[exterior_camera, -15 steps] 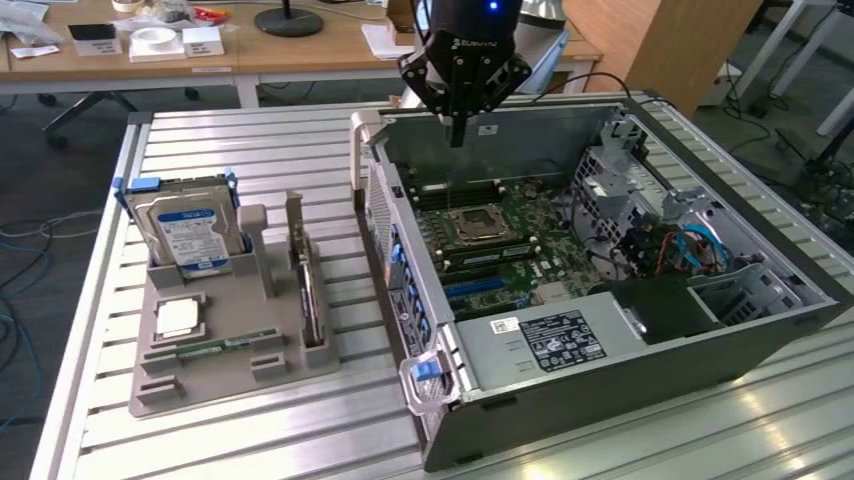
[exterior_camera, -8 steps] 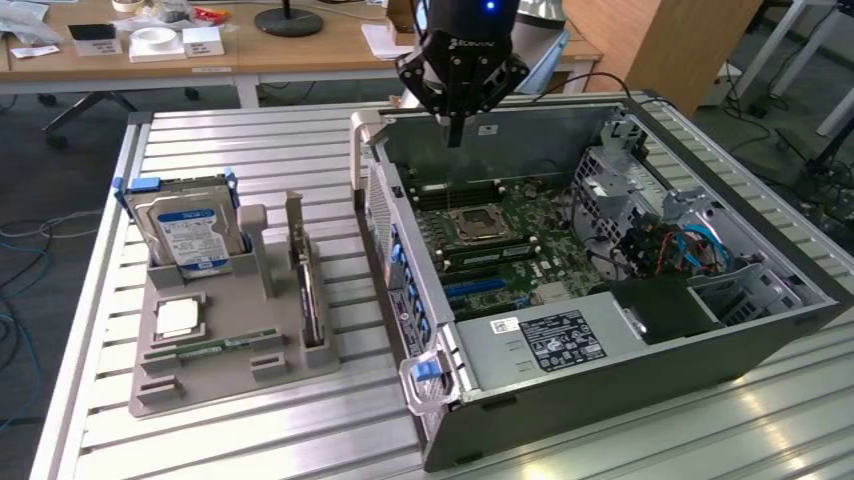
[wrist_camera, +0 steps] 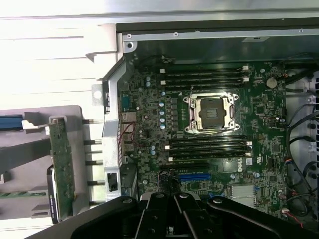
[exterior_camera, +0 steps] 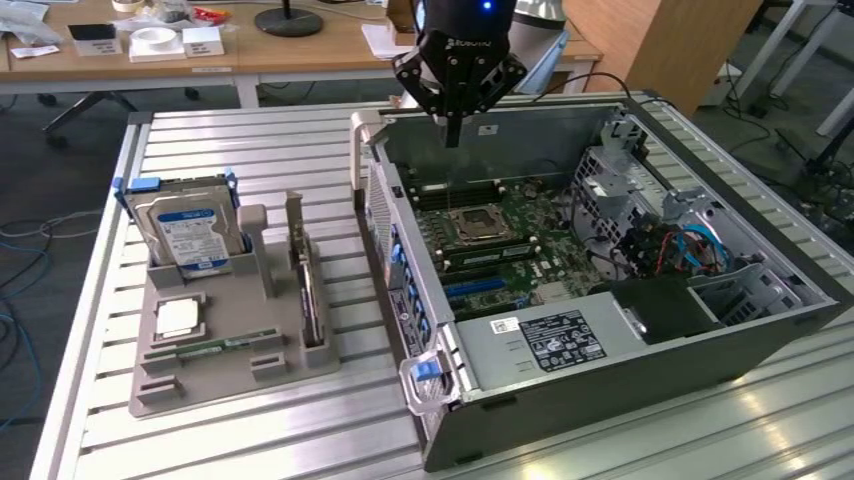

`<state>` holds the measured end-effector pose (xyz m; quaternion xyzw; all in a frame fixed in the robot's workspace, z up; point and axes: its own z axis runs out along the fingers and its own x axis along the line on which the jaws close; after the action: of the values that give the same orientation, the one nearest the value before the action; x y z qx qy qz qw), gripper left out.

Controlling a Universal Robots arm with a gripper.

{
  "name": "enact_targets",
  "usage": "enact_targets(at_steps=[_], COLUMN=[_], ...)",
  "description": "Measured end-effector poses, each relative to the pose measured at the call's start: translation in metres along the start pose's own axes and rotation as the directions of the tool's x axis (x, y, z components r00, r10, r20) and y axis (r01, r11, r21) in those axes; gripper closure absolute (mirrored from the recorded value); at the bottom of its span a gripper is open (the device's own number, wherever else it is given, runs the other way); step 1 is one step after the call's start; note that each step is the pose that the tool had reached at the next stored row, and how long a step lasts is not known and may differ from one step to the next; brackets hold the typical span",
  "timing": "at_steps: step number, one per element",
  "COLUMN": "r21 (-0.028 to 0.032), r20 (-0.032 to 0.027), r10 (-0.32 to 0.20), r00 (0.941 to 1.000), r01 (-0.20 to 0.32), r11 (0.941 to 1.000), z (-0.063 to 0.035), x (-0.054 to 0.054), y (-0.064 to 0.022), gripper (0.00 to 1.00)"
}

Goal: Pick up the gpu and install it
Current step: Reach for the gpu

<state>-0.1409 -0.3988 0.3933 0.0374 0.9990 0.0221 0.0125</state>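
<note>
- Black pincer (exterior_camera: 454, 135), jaws together and empty, over open grey computer case (exterior_camera: 601, 375).
- Thin green gpu card (exterior_camera: 310, 300) stands edgewise in grey holder (exterior_camera: 200, 388).
- Likely light, stiff, fragile; grip its top edge.

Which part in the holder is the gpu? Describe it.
Beside the open computer case, on the exterior view's left, sits a grey parts holder. The gpu is the thin card standing on edge in its slot nearest the case, unlike the blue-labelled hard drive and the flat green memory stick.
</note>
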Motion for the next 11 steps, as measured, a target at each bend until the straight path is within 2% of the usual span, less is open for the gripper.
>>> enact_targets(at_steps=[11], r21=[0.0000], r20=[0.0000], r10=[0.000], r00=[1.0000], r01=[0.000], r11=[1.0000], z=[-0.0001], x=[0.0036], y=[-0.0003], gripper=[0.89])
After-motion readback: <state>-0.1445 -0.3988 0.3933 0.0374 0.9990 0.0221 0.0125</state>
